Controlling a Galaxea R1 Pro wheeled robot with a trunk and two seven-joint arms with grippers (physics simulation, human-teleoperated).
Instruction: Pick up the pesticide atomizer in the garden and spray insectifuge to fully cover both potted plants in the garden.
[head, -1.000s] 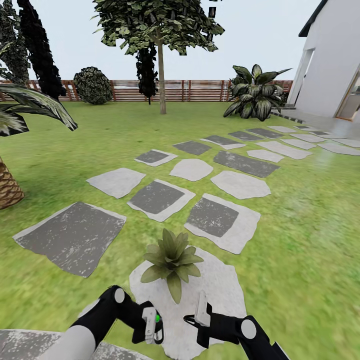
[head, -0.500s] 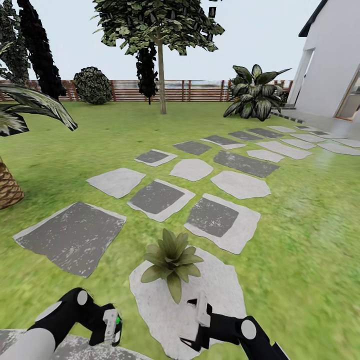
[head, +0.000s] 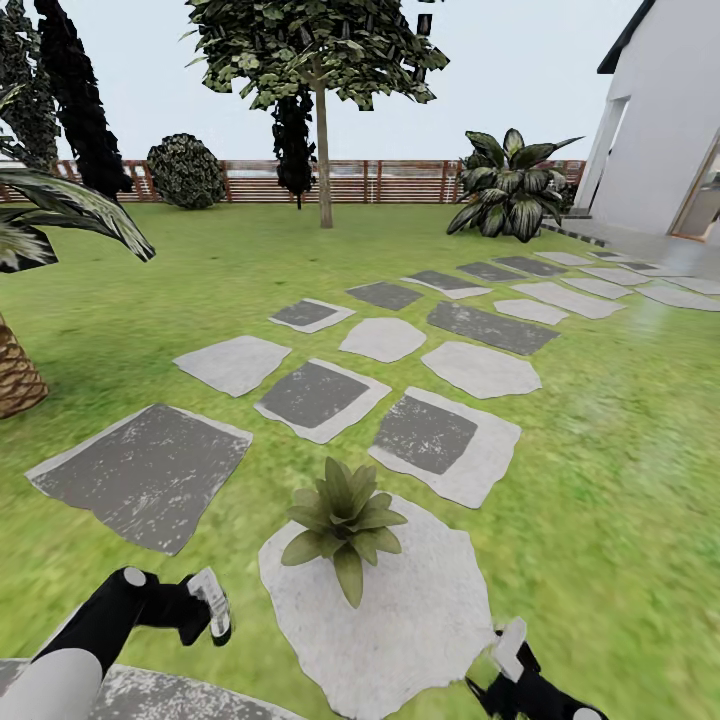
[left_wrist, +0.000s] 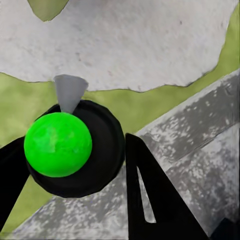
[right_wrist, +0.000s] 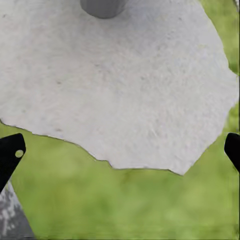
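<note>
One potted plant (head: 343, 522) on a pale stone (head: 420, 610), two grippers low by it.

Head view: one rosette on the pale stone, left gripper (head: 211, 605) and right gripper (head: 508, 652) on either side. Left wrist view: two black fingers (left_wrist: 150, 190) clamped on the pesticide atomizer (left_wrist: 75, 147), green ball on top. Right wrist view: jaws wide apart over that stone, one grey pot (right_wrist: 102, 7) at the edge.

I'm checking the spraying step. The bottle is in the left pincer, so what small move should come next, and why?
Probably swing the left pincer toward the potted plant and aim the nozzle at its leaves. The pesticide atomizer is gripped but sits off to the plant's side, low by the grass. The open right pincer holds nothing.
</note>
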